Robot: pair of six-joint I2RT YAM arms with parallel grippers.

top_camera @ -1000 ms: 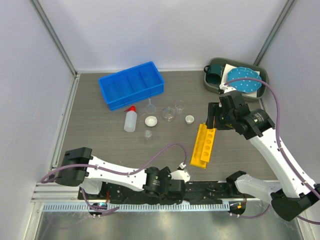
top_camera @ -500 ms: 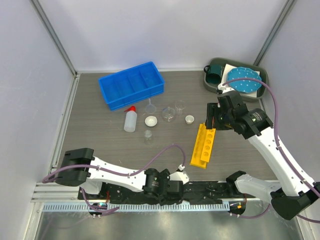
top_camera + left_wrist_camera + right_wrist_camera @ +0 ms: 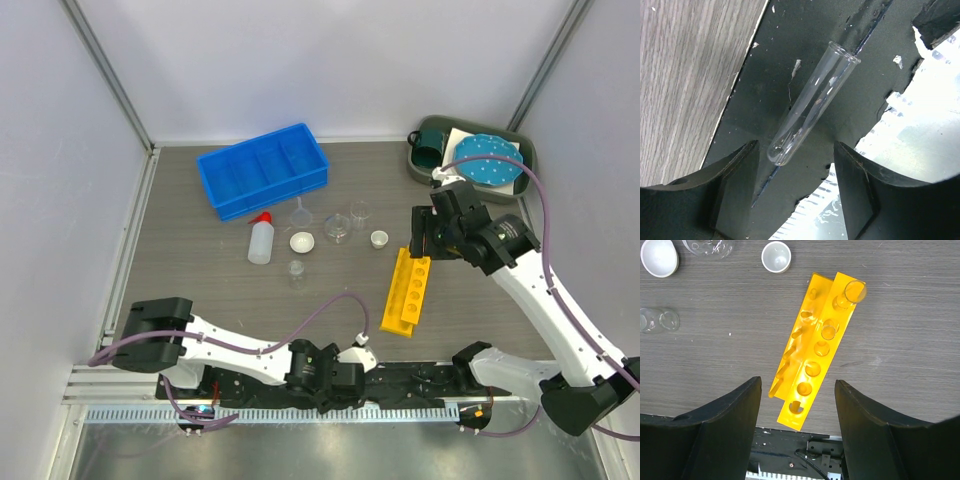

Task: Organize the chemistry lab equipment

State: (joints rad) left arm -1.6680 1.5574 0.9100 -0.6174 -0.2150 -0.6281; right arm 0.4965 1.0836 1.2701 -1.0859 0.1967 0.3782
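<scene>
Grip: my left gripper [image 3: 795, 167] is spread wide with nothing between its fingers; my right gripper [image 3: 797, 390] is equally wide and empty.
Under the left: a clear test tube [image 3: 812, 102] lies flat on the black base plate [image 3: 790, 30] at the near edge. It sits between the fingers, touching neither, with its rim end pointing away from them.
Under the right: the yellow tube rack [image 3: 812, 360] lies slantwise on the table [image 3: 910, 340], directly below the open fingers. One standing tube [image 3: 855, 290] sits in its far end hole.
Left of the rack: a small white dish [image 3: 379, 238] and a larger white dish [image 3: 302, 242]. Two clear beakers [image 3: 337, 227] and a funnel [image 3: 301, 213] stand just beyond them, and a small clear vessel [image 3: 296, 272] is nearer me.
Further left: the white squeeze bottle [image 3: 260, 242] with its red nozzle, just near of the blue bin [image 3: 265, 172].
Far right corner: a dark tray [image 3: 525, 150] holds the teal mug [image 3: 430, 148] and the blue dotted plate [image 3: 487, 160].
</scene>
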